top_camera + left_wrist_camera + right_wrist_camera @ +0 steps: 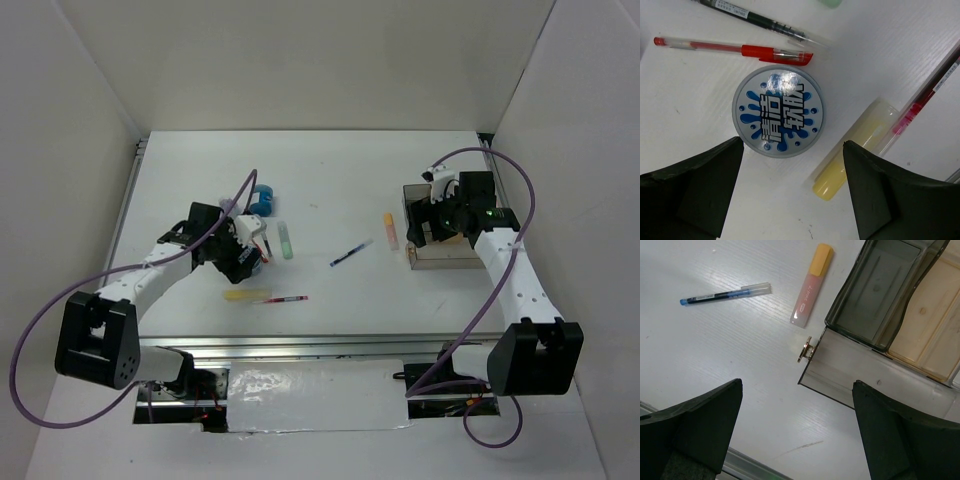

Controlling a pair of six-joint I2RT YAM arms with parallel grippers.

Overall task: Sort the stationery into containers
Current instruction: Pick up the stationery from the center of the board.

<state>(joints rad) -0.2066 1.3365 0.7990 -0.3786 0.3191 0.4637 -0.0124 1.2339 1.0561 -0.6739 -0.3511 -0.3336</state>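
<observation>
left tool (792,146) wide, by round blue-splash gel tub (778,111) | green thing (831,2) cut off at top edge | right tool (797,385) wide, clear box (855,374) cut off right

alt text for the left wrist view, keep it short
A round grey item with a blue splash label lies on a white table, just ahead of the open left gripper. A red pen and a dark pen lie above it, a yellow highlighter and a clear pen to its right.
</observation>
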